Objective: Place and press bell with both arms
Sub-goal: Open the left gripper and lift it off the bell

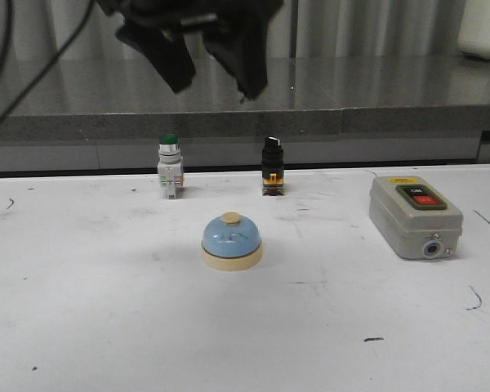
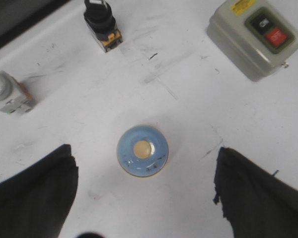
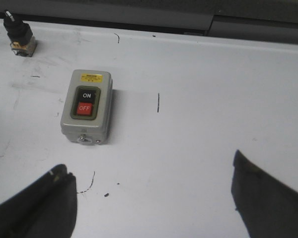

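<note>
Light-blue dome-shaped call bell (image 1: 231,241) shows a cream round base and a cream top button, with small dark flecks on the blue near its rim. The white tabletop (image 1: 90,310) carries black scuffs and grey smudges. The grey rectangular switch box (image 1: 415,216) wears a black ON button, a red OFF button and a small yellow label. The green-capped pushbutton switch (image 1: 170,166) has a silver collar over a pale body. The black knob selector switch (image 1: 272,166) sits on a yellow-orange block. Behind runs a speckled grey ledge (image 1: 392,121).
</note>
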